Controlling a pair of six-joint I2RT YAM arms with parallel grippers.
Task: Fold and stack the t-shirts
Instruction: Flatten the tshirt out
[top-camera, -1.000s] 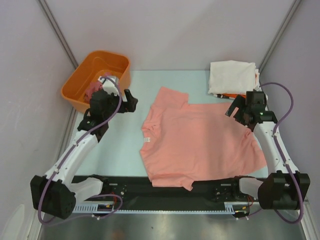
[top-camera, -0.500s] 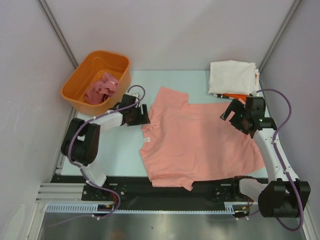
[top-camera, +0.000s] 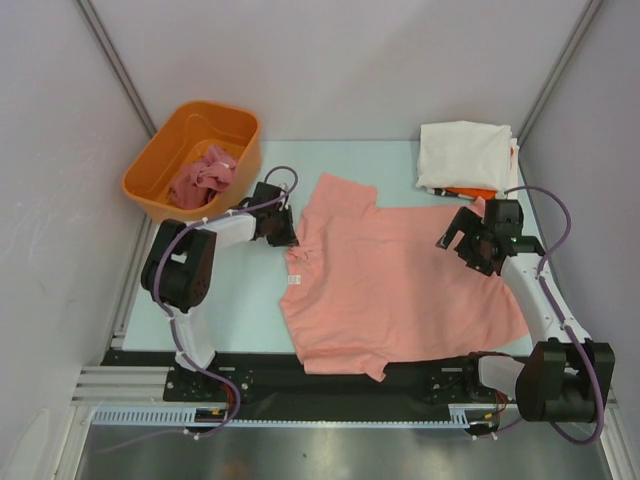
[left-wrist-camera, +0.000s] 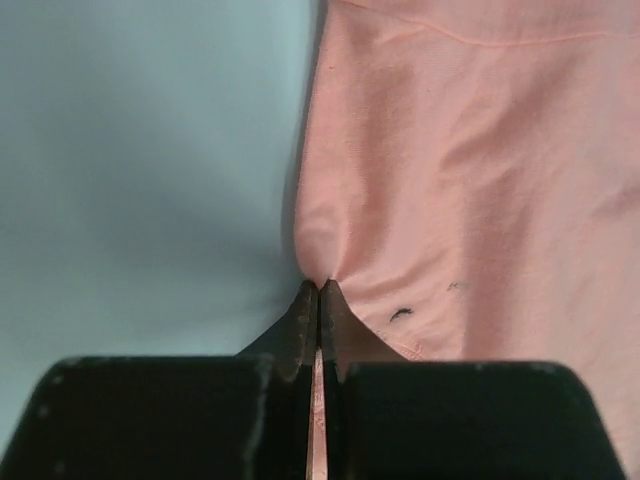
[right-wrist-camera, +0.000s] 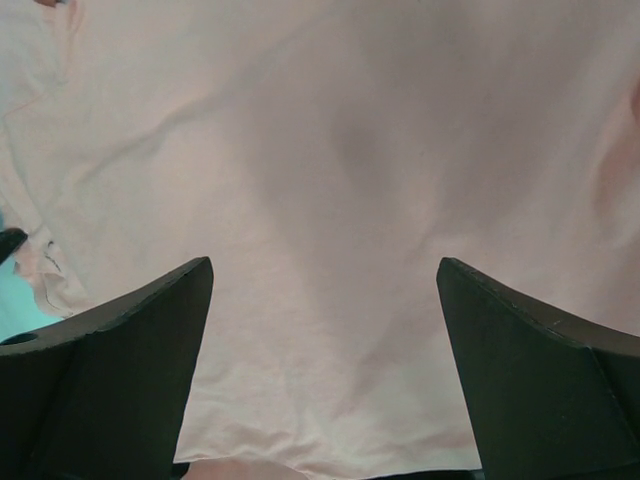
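The salmon-pink shirt (top-camera: 400, 280) is spread flat in the middle of the table (top-camera: 240, 300). Its left edge is pinched by the left gripper (top-camera: 288, 232), jaws closed on a fold of cloth. The right gripper (top-camera: 462, 245) is held wide open over the shirt's right side. A rose-pink shirt (top-camera: 203, 172) is bunched in the orange tub (top-camera: 215, 128), far left. A cream-white folded shirt (top-camera: 465, 152) is stacked on an orange one (top-camera: 470, 192), far right.
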